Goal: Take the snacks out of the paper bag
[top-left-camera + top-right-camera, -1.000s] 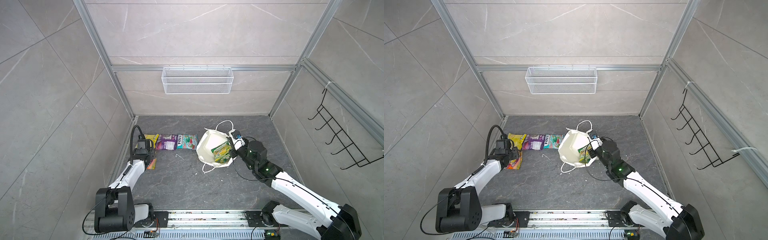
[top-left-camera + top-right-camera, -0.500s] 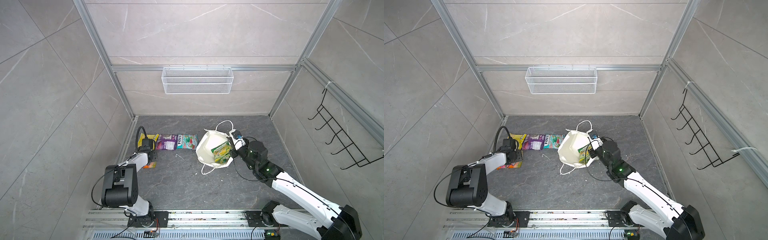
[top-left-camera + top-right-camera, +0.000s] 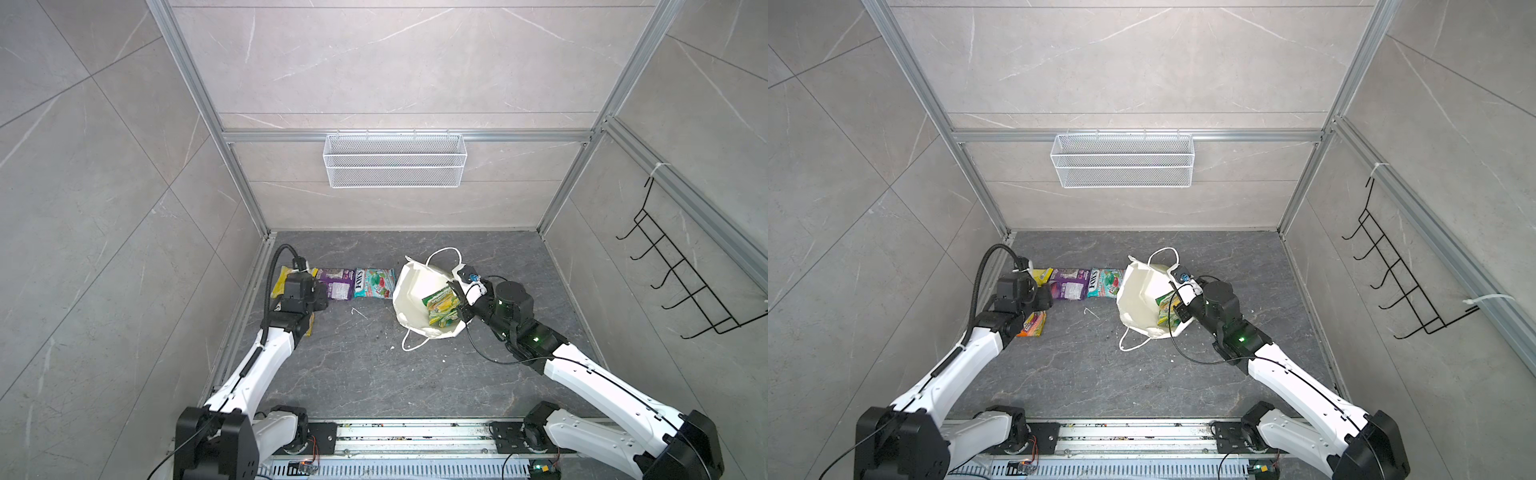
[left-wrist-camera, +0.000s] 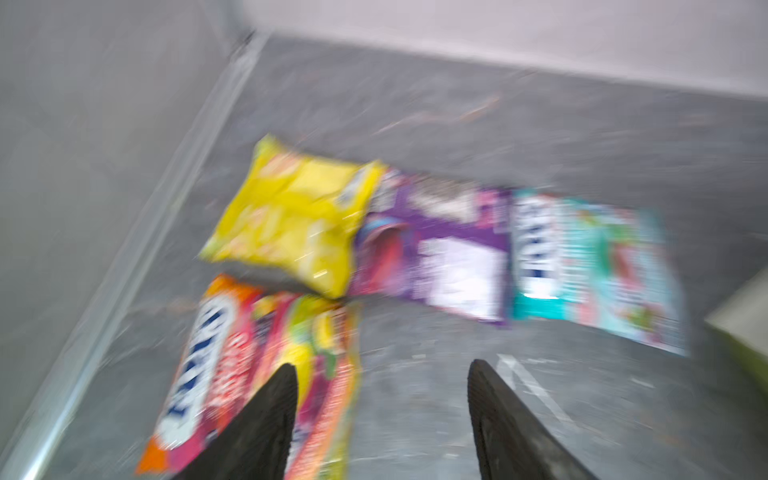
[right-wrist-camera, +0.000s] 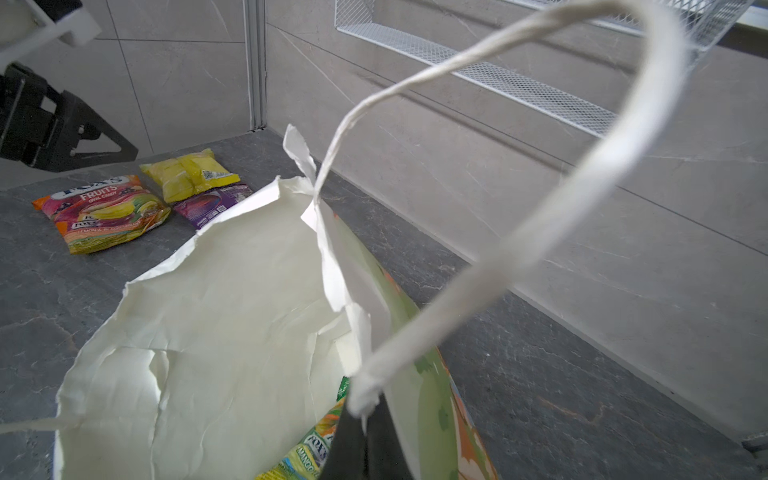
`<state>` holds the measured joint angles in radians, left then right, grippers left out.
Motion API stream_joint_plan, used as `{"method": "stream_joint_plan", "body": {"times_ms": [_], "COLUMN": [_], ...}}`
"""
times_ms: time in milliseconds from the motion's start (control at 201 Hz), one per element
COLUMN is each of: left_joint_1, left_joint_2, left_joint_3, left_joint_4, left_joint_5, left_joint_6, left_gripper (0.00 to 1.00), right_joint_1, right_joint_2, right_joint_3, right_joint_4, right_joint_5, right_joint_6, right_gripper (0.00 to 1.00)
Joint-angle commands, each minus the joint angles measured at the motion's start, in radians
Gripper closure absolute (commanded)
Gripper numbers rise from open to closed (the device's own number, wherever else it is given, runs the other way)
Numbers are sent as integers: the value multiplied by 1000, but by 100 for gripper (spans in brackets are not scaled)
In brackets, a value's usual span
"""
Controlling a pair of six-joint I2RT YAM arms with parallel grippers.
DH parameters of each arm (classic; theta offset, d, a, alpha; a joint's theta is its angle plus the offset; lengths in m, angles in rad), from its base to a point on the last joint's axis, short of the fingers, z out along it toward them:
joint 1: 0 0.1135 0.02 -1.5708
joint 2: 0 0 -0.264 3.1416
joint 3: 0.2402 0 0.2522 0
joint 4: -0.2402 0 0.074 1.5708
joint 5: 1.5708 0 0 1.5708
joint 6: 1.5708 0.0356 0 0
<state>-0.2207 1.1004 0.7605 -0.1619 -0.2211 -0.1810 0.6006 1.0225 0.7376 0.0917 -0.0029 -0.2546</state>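
The white paper bag (image 3: pixel 415 299) (image 3: pixel 1140 299) stands open on the floor with green-yellow snacks (image 3: pixel 441 306) (image 5: pixel 311 453) inside. My right gripper (image 5: pixel 365 419) (image 3: pixel 459 297) is shut on the bag's rim at the cord handle (image 5: pixel 540 208). Out on the floor lie a yellow packet (image 4: pixel 291 220), a purple packet (image 4: pixel 432 249) and a teal-red packet (image 4: pixel 594 266) in a row. An orange-red packet (image 4: pixel 232 365) (image 3: pixel 1032 324) lies nearer. My left gripper (image 4: pixel 382 368) (image 3: pixel 1044 301) hovers open and empty just beside the orange-red packet.
A white wire mesh basket (image 3: pixel 395 160) hangs on the back wall. A black hook rack (image 3: pixel 681 286) is on the right wall. An aluminium rail (image 4: pixel 124 257) runs along the floor's left edge, close to the packets.
My left arm has swung and its gripper has drawn off the orange-red packet, which stays lying on the floor. The right gripper and the bag have shifted slightly.
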Motion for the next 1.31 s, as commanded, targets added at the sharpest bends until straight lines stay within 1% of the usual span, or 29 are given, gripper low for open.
{"method": "stream_joint_plan", "body": {"times_ms": [0, 55, 119, 169, 274, 328, 393, 443, 537, 612, 702, 776, 896, 941, 1010, 1070, 1174, 1234, 1304], "left_joint_1": [-97, -148, -200, -229, -273, -311, -357, -388, -438, -460, -483, -506, -542, -558, -592, -612, -626, -630, -635], "left_joint_2": [-66, -83, -95, -102, -118, -128, -125, -117, -117, -130, -143, -149, -126, -117, -90, -63, 0, 40, 87], "left_joint_3": [15, 27, 37, 39, 28, 26, 29, 33, 13, -19, -42, -59, -108, -140, -195, -213, -213, -186, -150], "left_joint_4": [64, 66, 75, 76, 101, 111, 114, 115, 138, 180, 196, 206, 275, 329, 429, 476, 534, 535, 535], "left_joint_5": [57, 61, 91, 107, 177, 215, 235, 250, 261, 281, 274, 284, 319, 339, 343, 353, 377, 407, 418], "left_joint_6": [40, 71, 117, 142, 151, 152, 160, 160, 164, 172, 192, 220, 242, 256, 281, 307, 352, 378, 397], "left_gripper": [35, 36, 36, 36, 37, 38, 39, 40, 40, 40, 41, 41, 41, 40, 39, 37, 36, 36, 36], "right_joint_1": [17, 26, 38, 52, 81, 102, 122, 137, 163, 165, 165, 164, 164, 163, 164, 163, 162, 157, 154], "right_joint_2": [-29, -39, -42, -35, -12, -3, 4, 7, 5, -2, 0, 5, 10, 16, 23, 28, 30, 27, 27], "right_joint_3": [20, 16, 11, 14, 13, 7, -3, -16, -39, -50, -50, -46, -38, -34, -32, -29, -27, -33, -31], "right_joint_4": [-73, -85, -102, -125, -172, -186, -194, -190, -168, -146, -140, -134, -116, -115, -100, -90, -75, -60, -61], "right_joint_5": [-55, -59, -75, -61, -20, -5, 7, -3, -62, -105, -145, -126, -82, -81, -72, -67, -65, -64, -58], "right_joint_6": [-41, -55, -69, -72, -73, -72, -67, -65, -77, -76, -81, -69, -45, -44, -31, -20, -8, 1, 9], "right_gripper": [99, 99, 99, 99, 99, 99, 99, 99, 99, 99, 99, 99, 99, 99, 100, 100, 100, 100, 100]}}
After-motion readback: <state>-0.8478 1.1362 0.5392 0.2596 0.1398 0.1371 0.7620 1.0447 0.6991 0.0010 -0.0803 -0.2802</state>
